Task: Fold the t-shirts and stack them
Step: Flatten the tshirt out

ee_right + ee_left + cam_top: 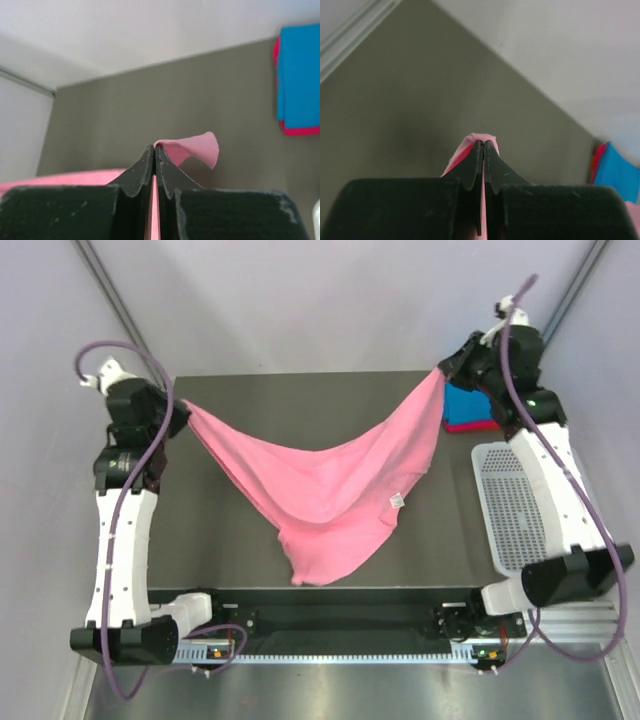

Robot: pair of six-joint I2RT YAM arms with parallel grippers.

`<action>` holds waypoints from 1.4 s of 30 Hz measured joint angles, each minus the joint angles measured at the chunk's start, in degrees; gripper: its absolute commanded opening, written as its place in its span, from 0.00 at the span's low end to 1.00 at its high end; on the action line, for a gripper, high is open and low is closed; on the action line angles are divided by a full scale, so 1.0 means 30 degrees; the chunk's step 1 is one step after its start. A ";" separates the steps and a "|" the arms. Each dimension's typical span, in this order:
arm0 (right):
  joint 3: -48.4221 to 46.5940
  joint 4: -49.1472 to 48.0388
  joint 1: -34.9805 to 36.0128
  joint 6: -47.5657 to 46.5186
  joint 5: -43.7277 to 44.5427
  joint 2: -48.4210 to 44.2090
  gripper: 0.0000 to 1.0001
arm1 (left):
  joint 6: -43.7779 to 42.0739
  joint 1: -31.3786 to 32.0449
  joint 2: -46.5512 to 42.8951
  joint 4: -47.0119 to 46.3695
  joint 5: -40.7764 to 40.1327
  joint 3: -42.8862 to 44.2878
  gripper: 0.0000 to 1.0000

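The light pink t-shirt (330, 485) hangs spread in the air between my two grippers, sagging in the middle with its lower edge near the table's front. My left gripper (182, 408) is shut on its left corner; pink cloth (470, 145) pokes out past the closed tips (483, 144). My right gripper (446, 368) is shut on its right corner, with a pink flap (197, 146) curling beyond the tips (154, 148). The folded bright blue t-shirt (470, 405) lies on the folded magenta-red t-shirt (475, 427) at the table's back right; both show in the right wrist view (299, 75).
The white mesh basket (515, 505) lies on the table's right side beside the right arm. The dark table (200, 530) has pale walls behind it and on both sides.
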State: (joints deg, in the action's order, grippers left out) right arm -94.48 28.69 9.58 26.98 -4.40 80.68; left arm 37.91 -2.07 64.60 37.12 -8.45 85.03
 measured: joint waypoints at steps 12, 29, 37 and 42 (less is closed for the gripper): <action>-0.2637 -0.0641 0.1807 -0.0707 -0.0991 1.4258 0.01 | 0.0998 -0.0015 -0.0015 -0.0619 0.1239 -0.8932 0.00; -0.9770 0.1100 0.2280 -0.0335 0.1938 1.6517 0.49 | 0.0299 -0.0036 -0.1974 -0.1239 -0.1836 -0.9034 0.00; -0.5093 0.5005 0.3038 0.1523 0.4182 1.1446 0.46 | 0.0226 -0.0036 -0.0991 -0.2397 0.0692 -0.9479 0.00; 0.0539 0.5544 0.4809 0.3198 0.4444 0.6841 0.47 | -0.0226 -0.0036 -0.0466 -0.2849 0.2543 -1.0149 0.00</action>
State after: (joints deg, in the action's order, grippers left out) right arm -92.86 45.32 24.01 36.58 8.93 101.21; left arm 37.23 -2.17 63.20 28.58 -0.82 54.59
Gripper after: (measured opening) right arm 0.465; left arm 0.011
